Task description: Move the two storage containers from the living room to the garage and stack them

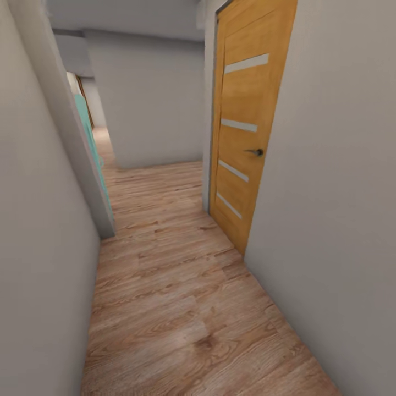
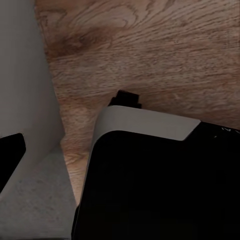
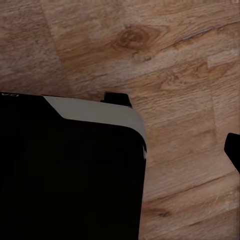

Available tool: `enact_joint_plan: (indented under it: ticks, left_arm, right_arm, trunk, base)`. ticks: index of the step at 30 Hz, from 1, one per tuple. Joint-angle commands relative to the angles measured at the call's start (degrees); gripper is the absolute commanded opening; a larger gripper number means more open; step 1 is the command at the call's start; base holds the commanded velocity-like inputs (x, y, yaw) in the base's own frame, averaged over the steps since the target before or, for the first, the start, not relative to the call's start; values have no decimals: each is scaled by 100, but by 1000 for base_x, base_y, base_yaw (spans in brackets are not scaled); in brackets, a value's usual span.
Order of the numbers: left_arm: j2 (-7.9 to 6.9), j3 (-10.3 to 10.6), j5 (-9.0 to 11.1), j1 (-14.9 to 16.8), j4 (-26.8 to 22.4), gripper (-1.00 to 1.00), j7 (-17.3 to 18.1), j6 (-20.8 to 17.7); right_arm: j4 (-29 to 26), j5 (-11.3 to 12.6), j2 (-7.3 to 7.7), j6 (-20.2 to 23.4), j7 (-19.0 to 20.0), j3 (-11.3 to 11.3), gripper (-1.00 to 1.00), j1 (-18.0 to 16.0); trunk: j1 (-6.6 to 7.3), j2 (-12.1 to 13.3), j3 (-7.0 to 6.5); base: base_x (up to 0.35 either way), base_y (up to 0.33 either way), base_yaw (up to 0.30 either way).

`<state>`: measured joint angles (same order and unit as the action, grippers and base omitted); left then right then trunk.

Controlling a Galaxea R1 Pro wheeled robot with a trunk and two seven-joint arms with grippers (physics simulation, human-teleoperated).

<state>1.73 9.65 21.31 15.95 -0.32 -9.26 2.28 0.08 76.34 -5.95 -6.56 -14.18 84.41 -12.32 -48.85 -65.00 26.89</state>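
Note:
The two storage containers are out of view, and so is the garage. I am in a narrow hallway with a light wood-plank floor (image 1: 176, 308). In the left wrist view, one dark fingertip (image 2: 9, 155) of the left gripper shows at the frame's edge, over a pale wall base and the planks. In the right wrist view, one dark fingertip (image 3: 234, 150) of the right gripper shows over the planks. Nothing is seen held in either. My black base with its white rim (image 2: 160, 190) sits below both cameras (image 3: 65, 175).
An orange wooden door (image 1: 247, 126) with frosted strips and a dark handle (image 1: 256, 152) stands shut on the right. Pale walls close in on the left (image 1: 38, 247) and right (image 1: 341, 220). A far wall (image 1: 154, 104) ends the corridor, which opens leftward past a teal object (image 1: 91, 137).

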Motion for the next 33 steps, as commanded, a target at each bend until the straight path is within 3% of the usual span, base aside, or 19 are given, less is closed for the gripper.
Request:
enact_joint_plan:
  ticks: [1, 11, 18, 33]
  left_arm:
    - [2, 47, 49, 5, 5, 100, -24, 18]
    - [5, 45, 57, 5, 5, 100, -57, 16]
    - [-88, 37, 58, 5, 5, 100, -67, 9]
    - [-94, 41, 58, 5, 5, 100, -67, 17]
  right_arm:
    - [1, 57, 0, -19, -15, 49, 100, -1]
    - [1, 57, -1, -17, -15, 44, 100, -5]
    - [1, 65, 6, -21, -15, 27, 100, -5]
    - [1, 57, 7, -14, -15, 32, 100, -4]
  trunk:
    - [0, -3, 10]
    - [0, -3, 47]
    - [0, -3, 49]
    - [0, -3, 50]
  base:
    - [0, 0, 261]
    - [20, 0, 243]
    - [287, 0, 25]
    - [321, 0, 1]
